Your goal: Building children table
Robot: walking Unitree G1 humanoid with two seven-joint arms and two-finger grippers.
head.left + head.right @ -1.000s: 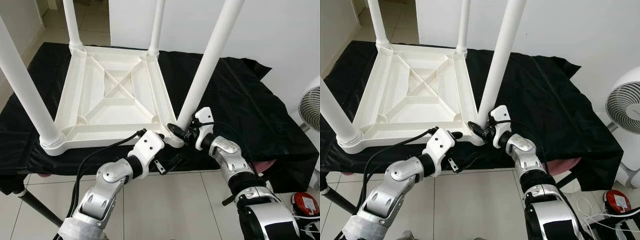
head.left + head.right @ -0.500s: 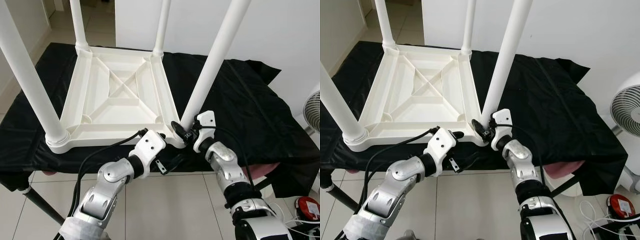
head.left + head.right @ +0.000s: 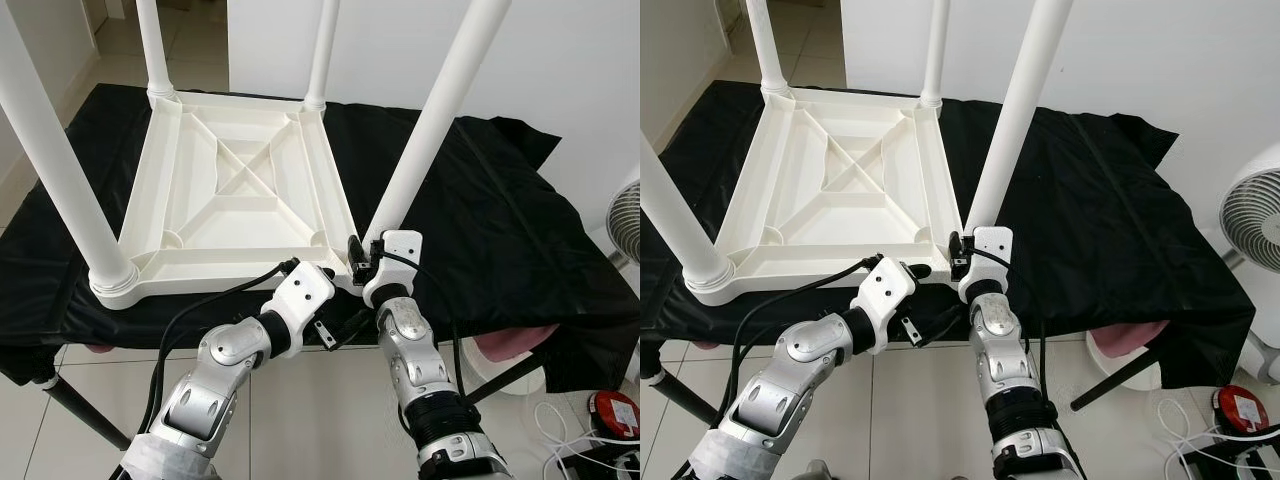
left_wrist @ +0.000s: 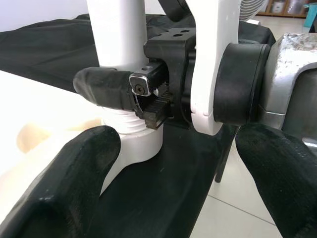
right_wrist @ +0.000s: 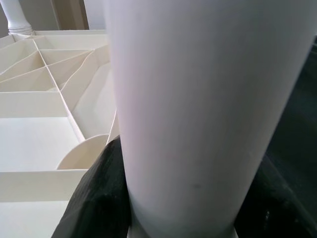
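The white plastic children's table (image 3: 230, 200) lies upside down on a black cloth (image 3: 500, 220), with its legs pointing up. My right gripper (image 3: 362, 262) is shut on the base of the near-right leg (image 3: 430, 130), where it meets the table's corner. In the right wrist view that leg (image 5: 198, 109) stands between the black fingers (image 5: 99, 198). My left gripper (image 3: 338, 325) is open just below the same corner, at the cloth's front edge. In the left wrist view its fingers (image 4: 64, 188) spread wide, facing the right gripper's finger (image 4: 106, 87) and the leg's threaded base (image 4: 131, 134).
A white fan (image 3: 1250, 215) stands at the right. Tiled floor (image 3: 330, 420) lies under my arms. A black stand leg (image 3: 80, 415) slants at the lower left, a pink object (image 3: 510, 345) sits under the cloth's edge, and a red object (image 3: 612, 410) lies on the floor at right.
My right forearm has swung in from the right to straight under the near-right leg, its gripper turning around the leg's base while still holding it. The left arm has barely moved.
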